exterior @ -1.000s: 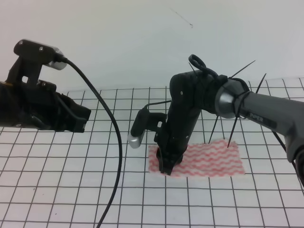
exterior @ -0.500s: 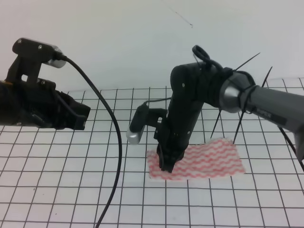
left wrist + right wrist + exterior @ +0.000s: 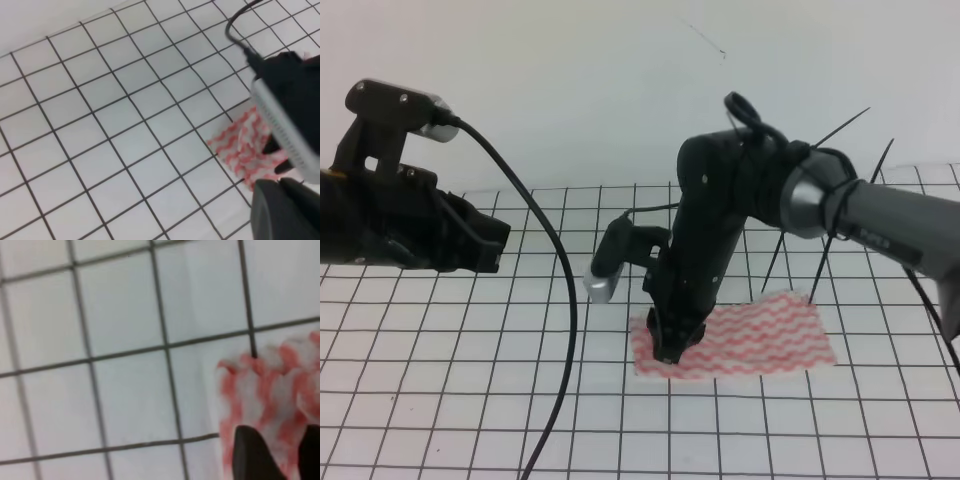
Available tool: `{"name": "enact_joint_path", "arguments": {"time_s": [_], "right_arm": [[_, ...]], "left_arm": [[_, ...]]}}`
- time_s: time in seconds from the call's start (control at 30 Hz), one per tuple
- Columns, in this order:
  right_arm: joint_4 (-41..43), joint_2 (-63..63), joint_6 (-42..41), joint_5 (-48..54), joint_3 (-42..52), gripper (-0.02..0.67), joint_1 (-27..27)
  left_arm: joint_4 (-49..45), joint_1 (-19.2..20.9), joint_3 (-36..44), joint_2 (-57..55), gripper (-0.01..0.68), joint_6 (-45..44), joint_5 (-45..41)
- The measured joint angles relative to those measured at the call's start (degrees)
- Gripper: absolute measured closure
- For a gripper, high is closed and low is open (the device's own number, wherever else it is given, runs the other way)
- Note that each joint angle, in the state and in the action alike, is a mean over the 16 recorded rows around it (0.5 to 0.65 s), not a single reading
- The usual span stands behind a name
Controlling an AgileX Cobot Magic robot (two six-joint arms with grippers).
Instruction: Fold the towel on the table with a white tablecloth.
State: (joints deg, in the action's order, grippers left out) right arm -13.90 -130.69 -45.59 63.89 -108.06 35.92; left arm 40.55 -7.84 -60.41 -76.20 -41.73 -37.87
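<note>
Lab: grid tablecloth, bare wall

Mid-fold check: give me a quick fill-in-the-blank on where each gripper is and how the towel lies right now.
1. The right gripper is down at the towel's ______ end in the exterior high view.
2. The towel's wavy stripes are ______ on white.
3. The left gripper hangs above the tablecloth, apart from the ______.
4. The tablecloth is marked with a thin black ______.

Missing words: left; red-pink; towel; grid
</note>
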Motion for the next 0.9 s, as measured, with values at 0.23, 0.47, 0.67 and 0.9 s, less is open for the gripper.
{"name": "enact_joint_path", "arguments": {"time_s": [0.23,0.47,0.67,0.9], "right_arm": [[1.3,-2.0,1.5,-2.3,0.0,0.414,0.0],[1.5,-3.2,2.3,-3.4,-0.2,0.402,0.2],[1.1,-3.5,2.1,-3.3,-0.3,0.464,0.3],[1.0,-2.1,1.6,-2.3,-0.2,0.569,0.5]], "left_arm": [[0.0,0.0,0.0,0.0,0.673,0.0,0.0],[0.2,0.0,0.0,0.0,0.673,0.0,0.0],[0.4,0.0,0.0,0.0,0.673,0.0,0.0],[0.4,0.0,0.0,0.0,0.673,0.0,0.1]]}}
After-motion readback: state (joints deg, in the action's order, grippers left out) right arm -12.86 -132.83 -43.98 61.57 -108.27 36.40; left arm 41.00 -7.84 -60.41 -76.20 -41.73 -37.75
